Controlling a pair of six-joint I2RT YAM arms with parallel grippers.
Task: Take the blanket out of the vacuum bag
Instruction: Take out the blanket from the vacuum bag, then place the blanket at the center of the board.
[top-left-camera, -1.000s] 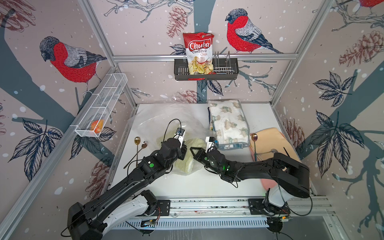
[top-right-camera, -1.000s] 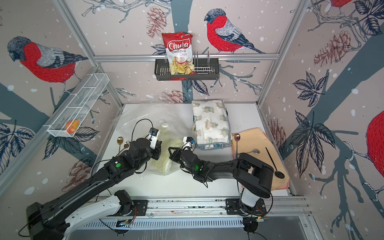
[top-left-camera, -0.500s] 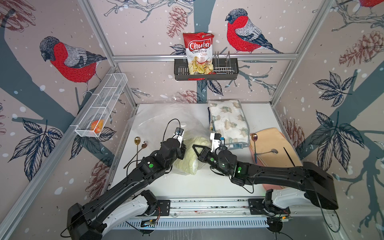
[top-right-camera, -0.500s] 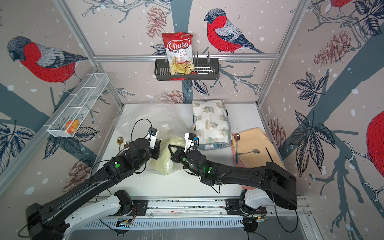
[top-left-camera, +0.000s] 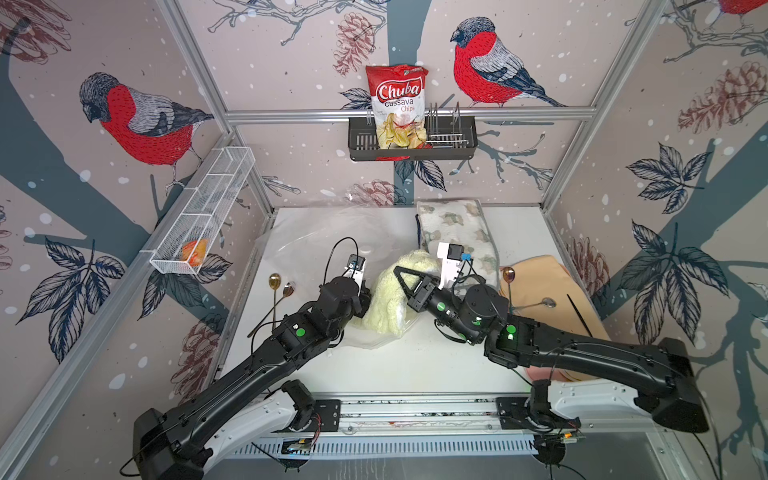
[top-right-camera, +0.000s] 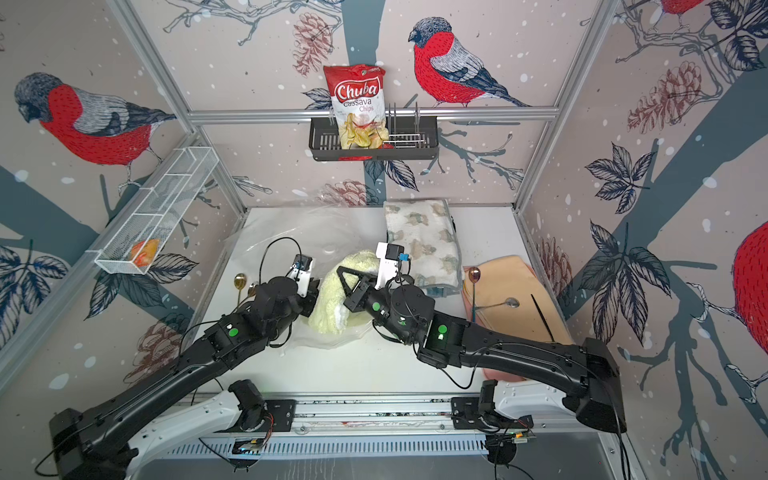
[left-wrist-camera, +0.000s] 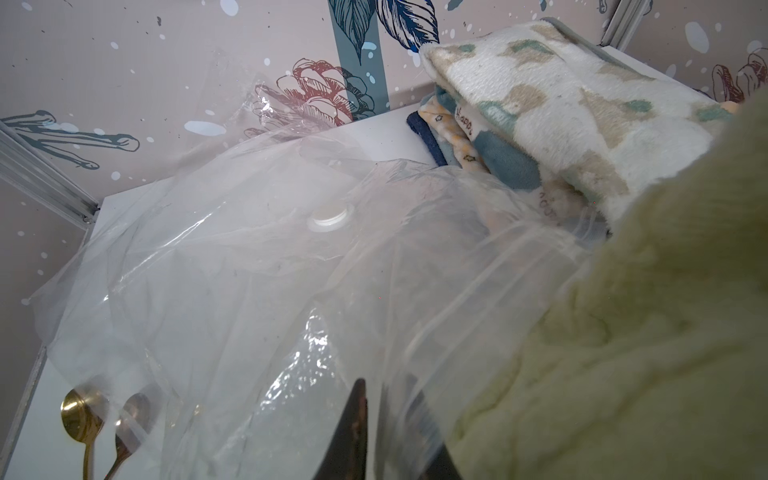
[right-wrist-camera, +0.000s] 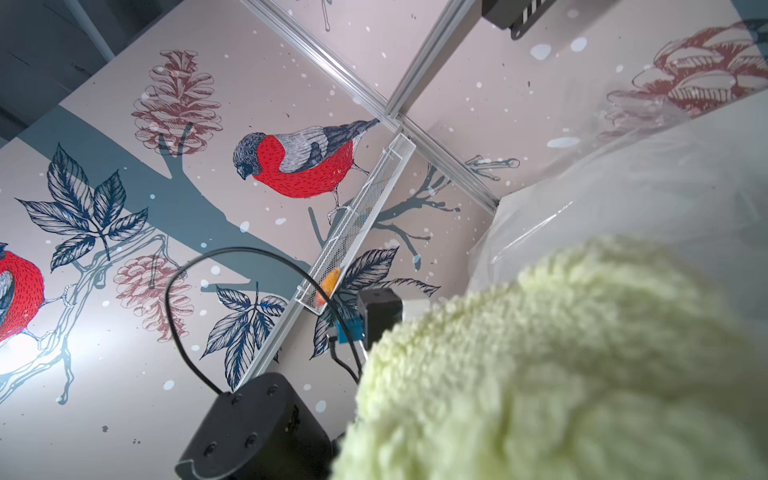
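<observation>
- The right gripper (top-left-camera: 402, 277), clamped on the fluffy blanket (top-left-camera: 386, 299), has hoisted it — a second ago it lay low between the arms.
- Most now hangs above the vacuum bag (top-left-camera: 320, 245); its lower end seems still in the mouth.
- The left gripper (left-wrist-camera: 395, 432) stays narrow, at the bag's edge.

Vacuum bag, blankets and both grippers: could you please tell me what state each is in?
vacuum bag: crumpled on the table, mouth open toward the robot.
yellow blanket: bunched, partly out, one end lifted.
left gripper: slightly open at the vacuum bag's edge.
right gripper: shut on the yellow blanket.
patterned blanket: folded, lying flat.
</observation>
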